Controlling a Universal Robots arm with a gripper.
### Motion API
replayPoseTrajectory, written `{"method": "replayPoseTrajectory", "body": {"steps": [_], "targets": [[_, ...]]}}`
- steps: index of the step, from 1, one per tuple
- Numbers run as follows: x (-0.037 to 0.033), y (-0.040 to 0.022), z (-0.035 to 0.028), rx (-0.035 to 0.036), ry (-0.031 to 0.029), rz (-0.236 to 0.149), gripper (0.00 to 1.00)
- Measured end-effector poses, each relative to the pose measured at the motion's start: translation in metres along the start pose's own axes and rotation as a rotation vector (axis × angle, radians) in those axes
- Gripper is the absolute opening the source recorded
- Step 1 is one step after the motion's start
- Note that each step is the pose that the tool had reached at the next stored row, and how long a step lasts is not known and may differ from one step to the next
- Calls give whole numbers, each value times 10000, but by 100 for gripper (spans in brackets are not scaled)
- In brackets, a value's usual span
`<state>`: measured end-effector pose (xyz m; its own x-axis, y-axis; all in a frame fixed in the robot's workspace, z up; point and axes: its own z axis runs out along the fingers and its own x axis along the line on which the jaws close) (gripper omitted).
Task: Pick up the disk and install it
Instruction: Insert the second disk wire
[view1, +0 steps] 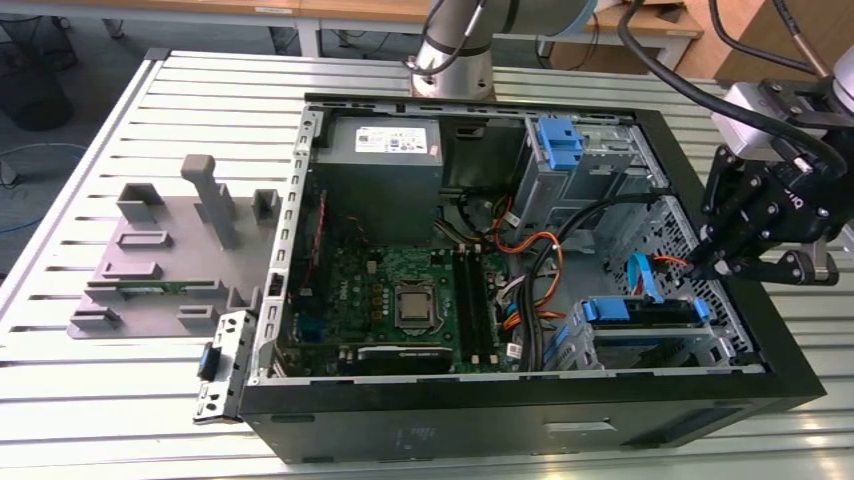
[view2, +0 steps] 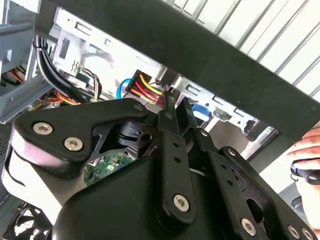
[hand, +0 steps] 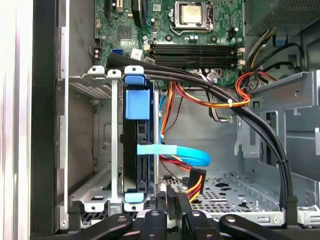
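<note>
— While the matte black gripper (view1: 727, 268) hangs over the long edge of the open case (view1: 747, 400) on the exterior view's right, where is the disk?

— Seated on edge in the perforated steel cage (hand: 95, 190), at the case corner nearest the gripper. In the first wrist view the disk (hand: 141, 150) shows as a dark, thin slab framed by its glossy blue plastic carrier. A flat blue ribbon cable (hand: 175, 152) crosses it.

— And the fingers (view2: 170, 120)?

— Narrow, close side by side in both wrist views, with nothing visible between them. Their tips point toward a connector with red and yellow wires (hand: 196, 180); I cannot tell if they touch it.

— What is hidden?

— The disk's broad faces and label, behind the cage wall. A bundle of smooth black cables (hand: 250, 120) covers part of the green motherboard (view1: 400, 290).
</note>
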<state>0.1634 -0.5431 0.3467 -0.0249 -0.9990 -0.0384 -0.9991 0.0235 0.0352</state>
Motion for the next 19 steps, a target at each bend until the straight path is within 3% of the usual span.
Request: {"method": "replayPoseTrajectory", "body": {"steps": [6,14,19], "targets": [[2,3,49,0,26,2,23],[7,152,90,2,89,4,23],[8,163,91,2,117,3,23]]}}
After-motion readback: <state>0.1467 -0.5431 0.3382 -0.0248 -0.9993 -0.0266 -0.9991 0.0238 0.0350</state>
